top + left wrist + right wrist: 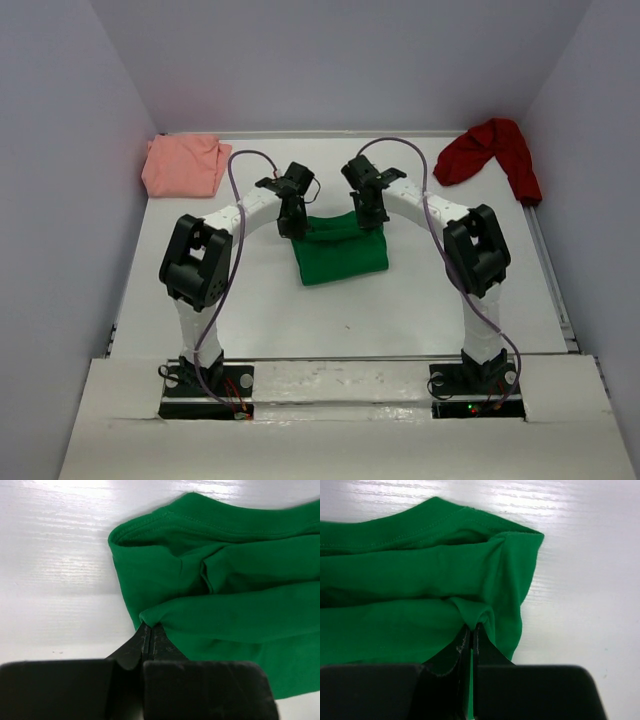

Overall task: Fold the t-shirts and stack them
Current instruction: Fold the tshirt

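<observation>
The bright green t-shirt lies partly folded in the middle of the table. My left gripper is shut on a fold at its far left corner; the left wrist view shows the pinched green cloth at my fingertips. My right gripper is shut on a fold at its far right corner, and the right wrist view shows the cloth bunched at the tips. The salmon-pink t-shirt lies folded at the far left corner. The dark red t-shirt lies crumpled at the far right corner.
White walls enclose the table on the left, back and right. The white tabletop shows bare in front of the green shirt, up to the arm bases at the near edge.
</observation>
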Action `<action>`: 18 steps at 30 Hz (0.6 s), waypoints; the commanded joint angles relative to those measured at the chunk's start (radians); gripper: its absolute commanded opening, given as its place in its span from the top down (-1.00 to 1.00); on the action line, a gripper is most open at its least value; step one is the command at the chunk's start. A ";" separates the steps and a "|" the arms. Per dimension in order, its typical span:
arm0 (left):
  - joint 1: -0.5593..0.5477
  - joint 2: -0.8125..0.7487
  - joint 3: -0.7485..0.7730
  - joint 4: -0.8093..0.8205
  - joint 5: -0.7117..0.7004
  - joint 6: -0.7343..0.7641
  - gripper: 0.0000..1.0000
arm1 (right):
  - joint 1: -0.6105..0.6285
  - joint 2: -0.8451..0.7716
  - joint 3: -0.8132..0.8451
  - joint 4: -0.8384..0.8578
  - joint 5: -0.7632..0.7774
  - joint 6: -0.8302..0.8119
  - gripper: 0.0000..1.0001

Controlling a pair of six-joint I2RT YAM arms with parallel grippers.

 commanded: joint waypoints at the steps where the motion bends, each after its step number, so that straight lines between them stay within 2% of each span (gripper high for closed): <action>1: 0.023 0.004 0.068 0.011 0.006 0.052 1.00 | -0.018 0.014 0.054 0.071 -0.060 -0.069 1.00; 7: 0.035 0.042 0.110 0.000 -0.009 0.066 1.00 | -0.038 0.044 0.086 0.080 -0.004 -0.089 1.00; 18: 0.040 -0.019 0.177 -0.033 -0.094 0.070 1.00 | -0.038 -0.013 0.163 0.043 0.085 -0.107 1.00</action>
